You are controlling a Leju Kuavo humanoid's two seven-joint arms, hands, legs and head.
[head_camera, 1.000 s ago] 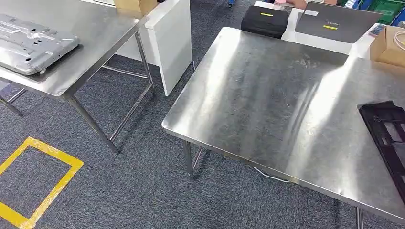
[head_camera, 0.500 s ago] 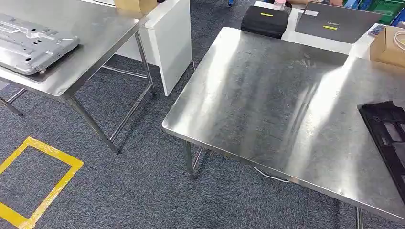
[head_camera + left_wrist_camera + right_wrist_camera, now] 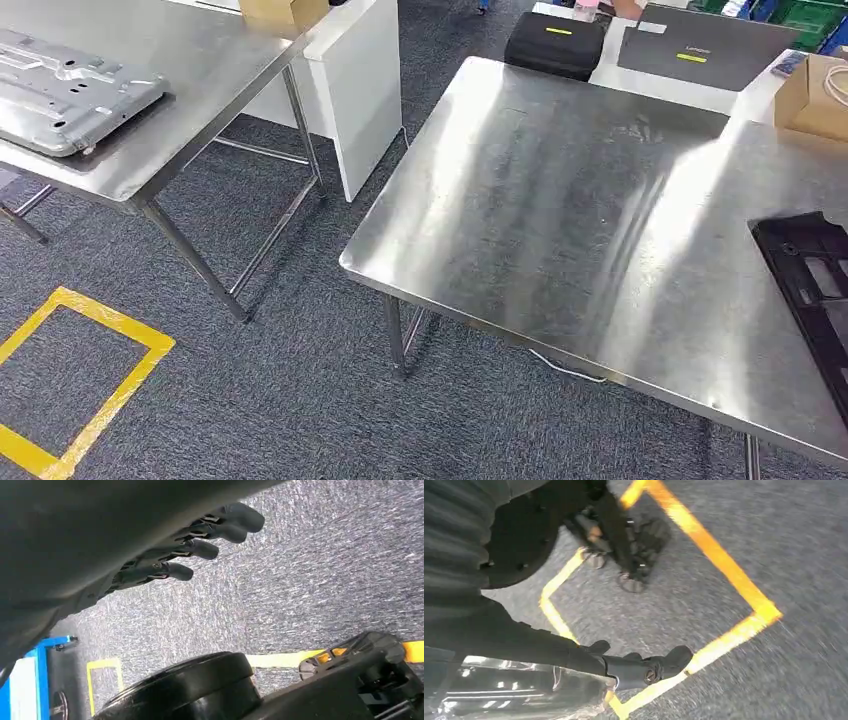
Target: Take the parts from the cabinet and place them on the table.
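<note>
Left robot hand [image 3: 192,542]: hangs above the carpet [image 3: 325,580], dark fingers [image 3: 200,549] straight and spread, nothing in them.

Right robot hand [image 3: 634,667]: hangs low as well, open above the carpet. It is gripping nothing; the far fingers are partly hidden. Yellow floor tape [image 3: 724,575] runs beneath, blurred.

Against half a second ago: the head view is nearly unchanged. Both counters, the black frame and the floor tape sit at the same places; only the strip along the far edge has shifted a little.

Containers: an open cardboard box [image 3: 812,95] sits at the far right corner, with a loop of pale cord [image 3: 838,85] at its top. A second cardboard box [image 3: 282,10] is at the far left, contents out of sight. A black soft case [image 3: 555,42] with a yellow label lies shut.

Materials:
- The near counter [image 3: 560,230] is brushed steel, square, streaked with glare.
- A black moulded frame part [image 3: 812,285] lies flat at the near counter's right edge.
- The left steel counter [image 3: 210,70] carries a grey pressed-metal panel [image 3: 70,90], ribbed and flat.
- A white cabinet [image 3: 365,85] stands between the two counters.
- An open grey laptop [image 3: 705,45] lies beside the case.
- The yellow tape square [image 3: 95,395] lies on speckled blue-grey carpet.
</note>
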